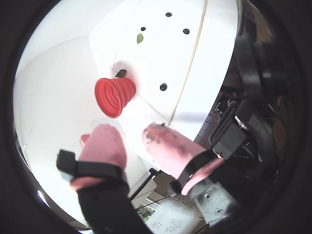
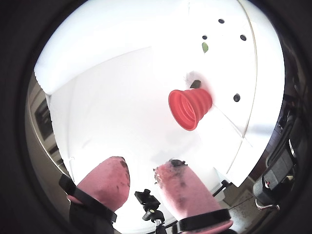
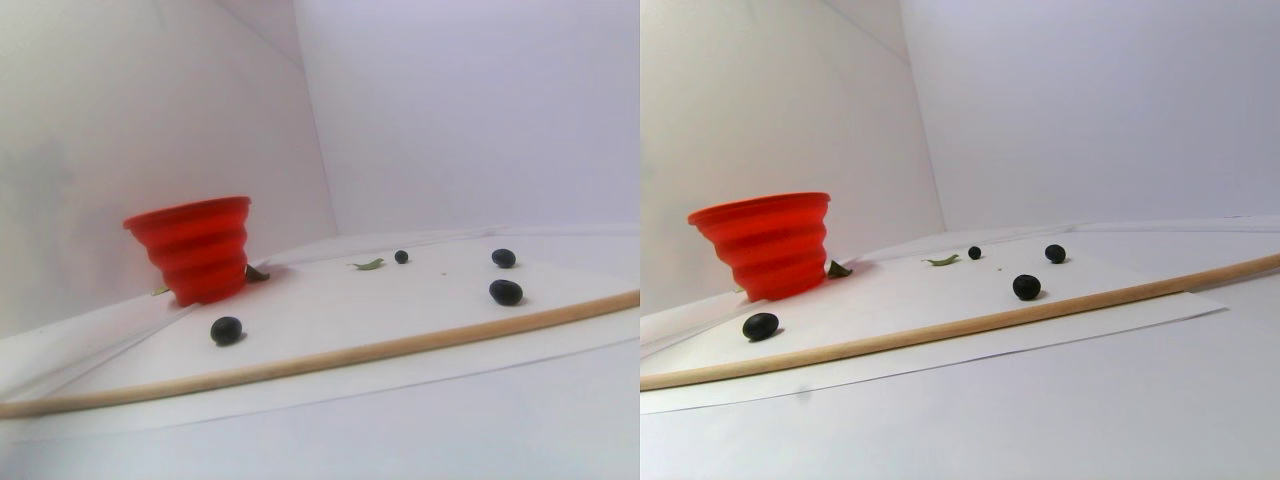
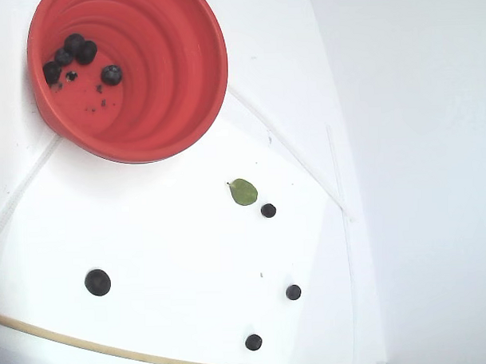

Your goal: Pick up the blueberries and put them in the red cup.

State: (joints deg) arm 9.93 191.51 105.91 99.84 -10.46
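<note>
Blueberries, small round dark blue-black ones (image 4: 97, 282), lie four loose on your white paper sheet (image 4: 182, 264); more sit inside the ridged orange-red plastic cup (image 4: 144, 89). In a wrist view your pink-fingered gripper (image 1: 130, 131) hangs spread wide and empty, the cup at 10 o'clock, berries at 12 o'clock, well apart.

both wrist views give you heavy fisheye bending inside a black round border, with the white table (image 1: 58, 97) blown out by glare. the stereo pair view looks soft and hazy, shadows faint. your fixed view is bright, even and sharp.
</note>
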